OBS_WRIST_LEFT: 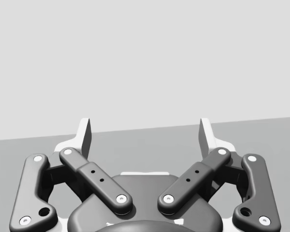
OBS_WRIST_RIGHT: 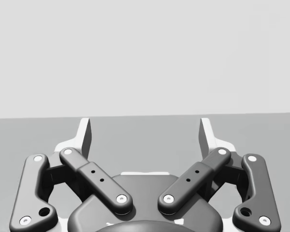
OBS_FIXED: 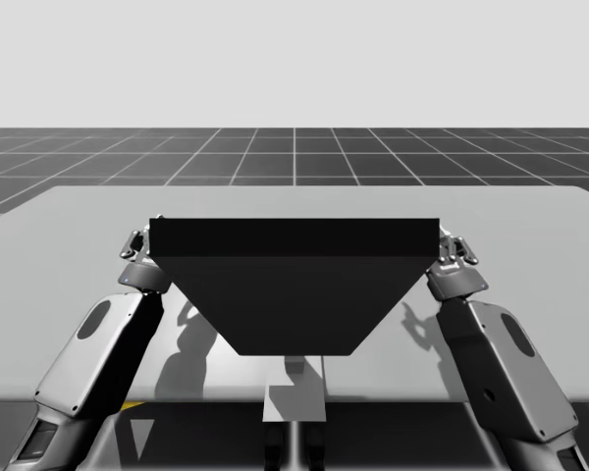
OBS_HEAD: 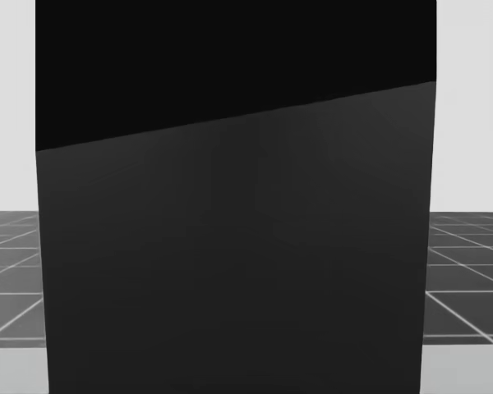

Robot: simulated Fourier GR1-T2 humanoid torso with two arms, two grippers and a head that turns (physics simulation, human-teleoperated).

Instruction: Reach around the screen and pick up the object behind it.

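A black screen [OBS_FIXED: 294,280] stands across the middle of the grey table [OBS_FIXED: 530,211] and blocks most of the head view, where the screen [OBS_HEAD: 238,246] hides whatever lies behind it. My left gripper [OBS_FIXED: 137,245] is at the screen's left end and my right gripper [OBS_FIXED: 456,250] at its right end. In the left wrist view my left gripper [OBS_WRIST_LEFT: 145,133] is open with only bare table ahead. In the right wrist view my right gripper [OBS_WRIST_RIGHT: 145,133] is open as well, nothing between its fingers [OBS_WRIST_RIGHT: 84,133]. The object behind the screen is hidden.
Grey tabletop stretches beyond the screen to the table's far edge [OBS_FIXED: 294,188], with a dark gridded floor [OBS_FIXED: 294,157] past it. A small grey post [OBS_FIXED: 294,368] stands under the screen near the table's front edge.
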